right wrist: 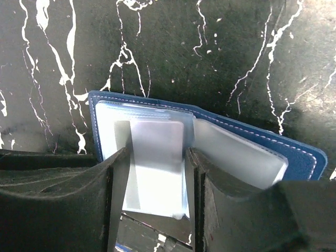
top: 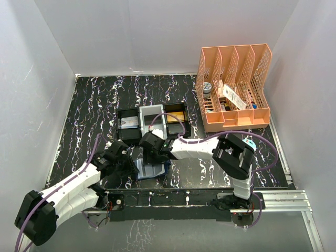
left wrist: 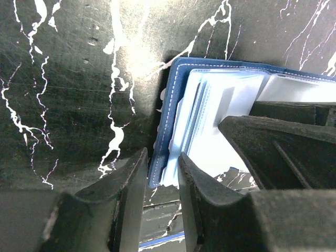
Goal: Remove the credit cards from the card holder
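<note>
Extraction step: lower centre of the top view, my left pincer [left wrist: 161, 157] clamped the navy leather-like card holder [right wrist: 294, 152]. My right pincer [right wrist: 157, 151] straddled a thin grey-silver card [right wrist: 157, 173], grip unclear. Next called for a pinch and a straight pull.

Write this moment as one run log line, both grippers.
left gripper: pinches card holder edge | right gripper: straddles protruding credit card, grip unclear | card holder: open, on table

White-shelled left arm [top: 68, 191] and right arm [top: 194, 148] carry lilac cables [top: 96, 147]; left hand [left wrist: 161, 157] and right hand [right wrist: 157, 152] are black.
</note>
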Motion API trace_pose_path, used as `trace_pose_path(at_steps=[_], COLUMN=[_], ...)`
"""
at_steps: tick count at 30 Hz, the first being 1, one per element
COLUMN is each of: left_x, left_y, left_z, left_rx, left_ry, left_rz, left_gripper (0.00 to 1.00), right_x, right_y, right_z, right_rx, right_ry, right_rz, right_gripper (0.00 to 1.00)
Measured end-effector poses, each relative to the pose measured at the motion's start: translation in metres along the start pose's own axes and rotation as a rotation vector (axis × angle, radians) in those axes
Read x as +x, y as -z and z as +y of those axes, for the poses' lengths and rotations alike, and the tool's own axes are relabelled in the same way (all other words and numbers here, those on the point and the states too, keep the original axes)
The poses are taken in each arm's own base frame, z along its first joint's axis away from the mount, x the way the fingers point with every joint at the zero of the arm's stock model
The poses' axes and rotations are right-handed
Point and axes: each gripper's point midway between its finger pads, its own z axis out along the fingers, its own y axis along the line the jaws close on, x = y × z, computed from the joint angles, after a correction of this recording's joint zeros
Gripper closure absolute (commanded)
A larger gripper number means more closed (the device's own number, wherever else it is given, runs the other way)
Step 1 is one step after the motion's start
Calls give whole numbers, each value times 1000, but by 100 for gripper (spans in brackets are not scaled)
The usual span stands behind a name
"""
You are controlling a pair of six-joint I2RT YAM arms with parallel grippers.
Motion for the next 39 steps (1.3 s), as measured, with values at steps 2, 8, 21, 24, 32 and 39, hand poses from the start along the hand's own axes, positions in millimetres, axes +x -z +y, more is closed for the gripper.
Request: trace_pose_path(at_steps=[2, 8, 21, 24, 32, 39], left_x=[0, 0, 0, -1, -1, -1], left_y=[0, 1, 2, 2, 3, 3], left_z=[-1, -1, -3, -3, -4, -4], left_rx=[3, 6, 15, 19, 21, 21], left_ry=[-1, -3, 1, 3, 4, 4], left_rz=[0, 2, -3, -5, -6, -7], left_gripper=[72, 72, 72, 72, 72, 72], right_x=[1, -1, 0, 0, 2, 1], right_y=[1, 2, -3, -4, -4, 0], right_z=[-1, 4, 7, 7, 7, 9], right_rx=[-16, -37, 77, 105, 90, -2], right_ry=[-12, -10, 67, 81, 85, 41], right_rz=[5, 11, -4, -18, -27, -17], right_gripper=[44, 39, 34, 37, 37, 34])
